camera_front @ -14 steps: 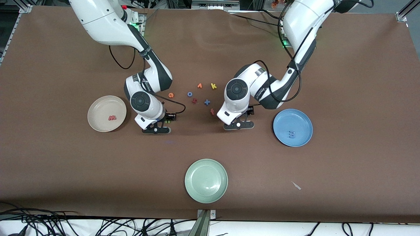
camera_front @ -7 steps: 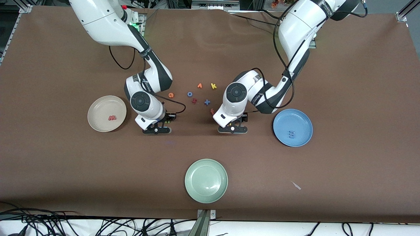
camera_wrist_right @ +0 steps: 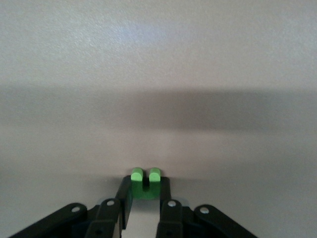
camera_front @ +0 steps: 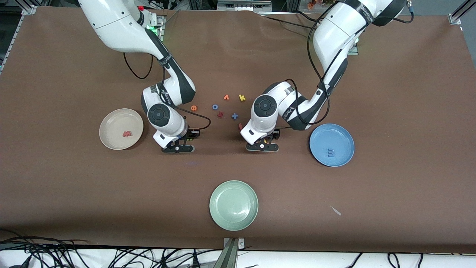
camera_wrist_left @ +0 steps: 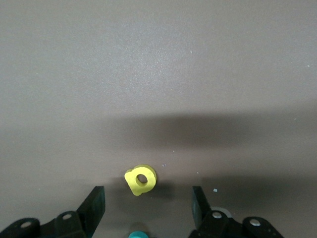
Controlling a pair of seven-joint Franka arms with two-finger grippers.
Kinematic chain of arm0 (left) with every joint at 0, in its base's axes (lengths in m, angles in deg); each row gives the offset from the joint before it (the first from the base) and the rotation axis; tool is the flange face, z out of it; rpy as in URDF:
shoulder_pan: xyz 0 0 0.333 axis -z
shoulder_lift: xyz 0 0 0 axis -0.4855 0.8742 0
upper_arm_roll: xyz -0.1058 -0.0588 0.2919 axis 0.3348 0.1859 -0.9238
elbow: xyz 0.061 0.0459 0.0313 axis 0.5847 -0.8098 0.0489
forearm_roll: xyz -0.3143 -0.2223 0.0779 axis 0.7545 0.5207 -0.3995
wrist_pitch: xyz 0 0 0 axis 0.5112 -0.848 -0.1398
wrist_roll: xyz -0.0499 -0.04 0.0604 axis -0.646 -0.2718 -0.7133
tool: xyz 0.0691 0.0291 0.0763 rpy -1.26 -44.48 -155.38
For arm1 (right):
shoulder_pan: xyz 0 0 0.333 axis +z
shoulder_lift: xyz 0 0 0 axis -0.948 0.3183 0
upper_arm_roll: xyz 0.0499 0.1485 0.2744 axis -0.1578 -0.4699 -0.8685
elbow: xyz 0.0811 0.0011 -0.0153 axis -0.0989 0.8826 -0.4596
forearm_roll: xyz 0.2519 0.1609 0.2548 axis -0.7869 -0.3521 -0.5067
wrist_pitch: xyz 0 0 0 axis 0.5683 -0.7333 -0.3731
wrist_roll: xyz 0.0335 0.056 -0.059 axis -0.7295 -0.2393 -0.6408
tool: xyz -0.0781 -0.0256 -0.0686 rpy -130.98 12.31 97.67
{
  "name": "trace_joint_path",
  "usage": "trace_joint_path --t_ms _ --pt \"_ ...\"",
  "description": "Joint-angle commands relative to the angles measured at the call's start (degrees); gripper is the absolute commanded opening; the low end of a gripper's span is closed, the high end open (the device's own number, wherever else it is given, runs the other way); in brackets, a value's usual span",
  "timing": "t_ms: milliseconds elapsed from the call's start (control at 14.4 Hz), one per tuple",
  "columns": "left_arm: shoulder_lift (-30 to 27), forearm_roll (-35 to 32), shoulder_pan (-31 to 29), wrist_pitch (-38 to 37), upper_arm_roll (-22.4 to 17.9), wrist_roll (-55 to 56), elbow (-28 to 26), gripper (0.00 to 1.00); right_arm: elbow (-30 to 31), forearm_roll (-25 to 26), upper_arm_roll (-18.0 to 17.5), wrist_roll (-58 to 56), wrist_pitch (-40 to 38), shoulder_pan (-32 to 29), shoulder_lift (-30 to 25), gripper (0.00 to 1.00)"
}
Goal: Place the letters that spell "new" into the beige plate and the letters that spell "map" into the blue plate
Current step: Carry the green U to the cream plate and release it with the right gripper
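Observation:
My right gripper (camera_wrist_right: 145,187) is down at the table between the beige plate (camera_front: 111,124) and the scattered letters, shut on the green n (camera_wrist_right: 145,179). In the beige plate lies the pinkish-red w (camera_front: 127,134). The orange e (camera_front: 193,108) rests on the table beside the right arm's wrist. My left gripper (camera_wrist_left: 147,201) stands open low over the table, its fingers either side of the yellow a (camera_wrist_left: 140,180) without touching it. The teal p (camera_wrist_left: 138,233) shows at the frame's edge, close to the a. The blue plate (camera_front: 336,134) holds the blue m (camera_front: 330,152).
Loose letters lie between the two arms: a blue o (camera_front: 215,107), an orange v (camera_front: 226,97), a yellow k (camera_front: 242,98), a red f (camera_front: 220,114) and a blue cross-shaped one (camera_front: 234,116). A pale green plate (camera_front: 233,193) sits nearest the front camera.
My left hand has shifted a little toward the right arm's end of the table and settled lower. The right hand has stayed in place.

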Motion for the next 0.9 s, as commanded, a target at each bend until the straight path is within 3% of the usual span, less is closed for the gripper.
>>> trace_joint_path --t_ms 0,208,555,693,832 --pt "0.7 -1.9 -0.1 0.4 -0.3 -2.6 0.8 0.77 -1.9 -0.1 0.5 -7.0 -5.2 -0.5 -1.3 0.02" --pt "1.4 -1.9 -0.2 0.5 -0.5 -3.1 0.9 0.80 1.8 -1.0 5.4 -21.2 -11.2 -1.6 -6.9 0.02" --pt "2.2 -1.9 -0.3 4.7 -0.6 -3.1 0.2 0.79 15.9 -0.8 14.0 -38.9 -6.3 -1.6 -16.5 0.02" --pt "2.3 -1.9 -0.3 4.8 -0.6 -3.1 0.1 0.69 21.1 -0.9 17.7 -45.7 -1.6 -1.6 -18.0 0.02" --pt "2.2 -1.8 -0.3 4.8 -0.6 -3.1 -0.1 0.66 22.4 -0.9 19.4 -49.0 -0.2 -1.6 -17.9 0.03"
